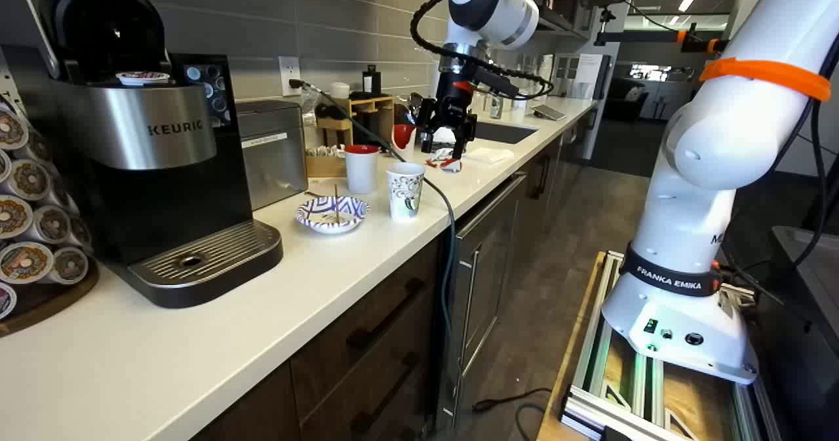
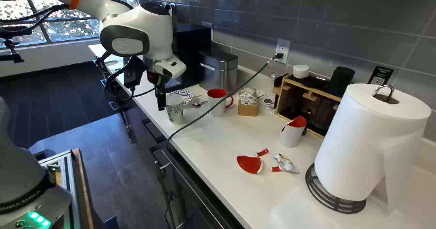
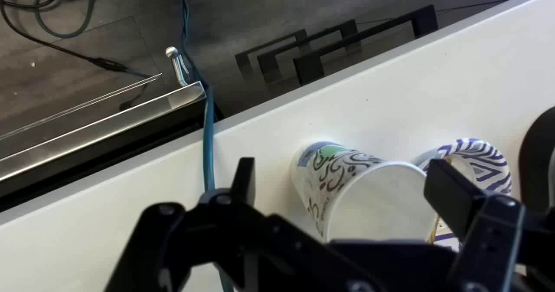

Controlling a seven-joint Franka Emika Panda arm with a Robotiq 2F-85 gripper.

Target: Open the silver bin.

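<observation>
Silver bin (image 1: 274, 162): on the counter (image 1: 308, 270), just beside the black coffee maker (image 1: 164, 189), lid down.
Gripper (image 3: 341, 175): up in the air, its two fingers wide apart.
Paper cup (image 1: 405, 195): standing up near the bowl (image 1: 313, 217).
White mug (image 1: 360, 173): red inside, near the bin.
Cord (image 3: 208, 142): hangs over the edge.

A white counter (image 1: 314, 270) carries the silver bin (image 1: 272, 156), cup (image 1: 405, 191), bowl (image 1: 328, 217) and mug (image 1: 361, 171).
</observation>
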